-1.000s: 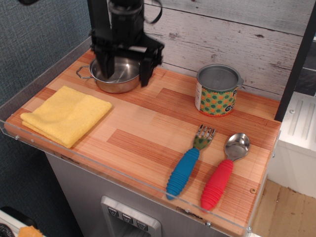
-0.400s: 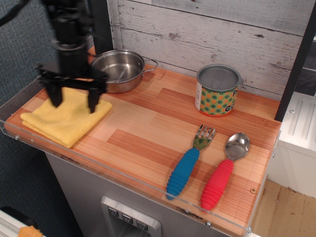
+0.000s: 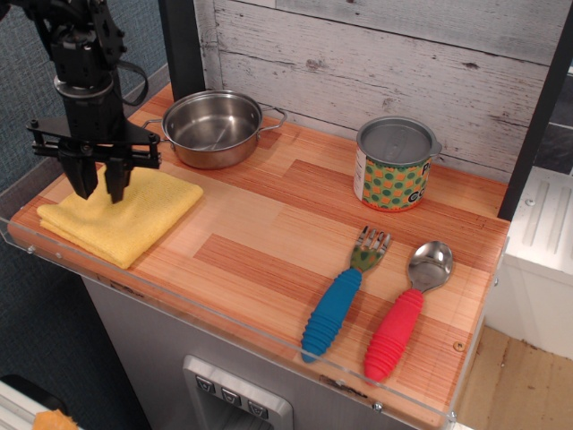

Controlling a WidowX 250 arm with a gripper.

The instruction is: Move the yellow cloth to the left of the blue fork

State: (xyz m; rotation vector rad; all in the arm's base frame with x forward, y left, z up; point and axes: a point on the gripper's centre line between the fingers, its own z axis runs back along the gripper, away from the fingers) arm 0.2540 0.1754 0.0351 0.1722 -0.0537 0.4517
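The yellow cloth (image 3: 125, 215) lies folded at the left front corner of the wooden counter. My gripper (image 3: 100, 190) stands upright over the cloth's back left part. Its fingertips (image 3: 86, 186) are partly closed and hover just above the cloth, not yet pinching it. The cloth still lies flat on the counter. The blue fork (image 3: 338, 300) lies at the front right, with its handle toward the front edge and its tines pointing back. It is far to the right of the cloth and gripper.
A steel pot (image 3: 213, 127) stands just behind the cloth, to the right of the gripper. A green dotted can (image 3: 394, 166) stands at the back right. A red-handled spoon (image 3: 403, 313) lies right of the fork. A clear rail (image 3: 224, 327) edges the counter's front and left.
My gripper moved from over the pot, left and forward over the cloth. Its fingers went from wide open to about half open. The cloth, fork and pot stayed put.
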